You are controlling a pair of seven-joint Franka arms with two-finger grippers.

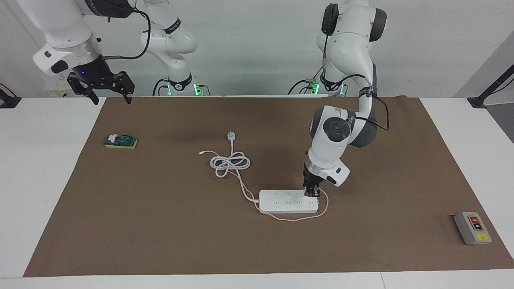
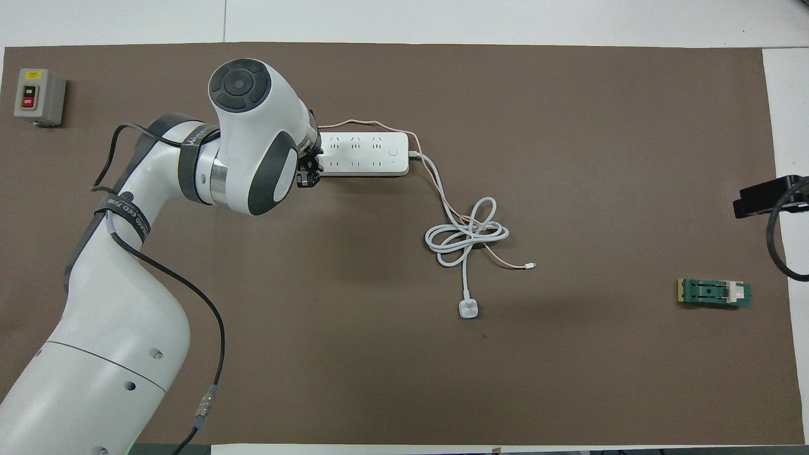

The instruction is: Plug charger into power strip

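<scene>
Keep the left gripper (image 1: 312, 194), jaws clenched on the small pale-pink cube charger (image 1: 313, 194), square over the long flat white power strip (image 1: 287, 201); press straight down. The right gripper (image 1: 107, 90) waits, jaws released.

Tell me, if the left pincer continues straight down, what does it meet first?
The left pincer points down at the power strip, at its end toward the left arm. It likely meets that socket row first, through the charger it seems to grip, which is hidden.
</scene>
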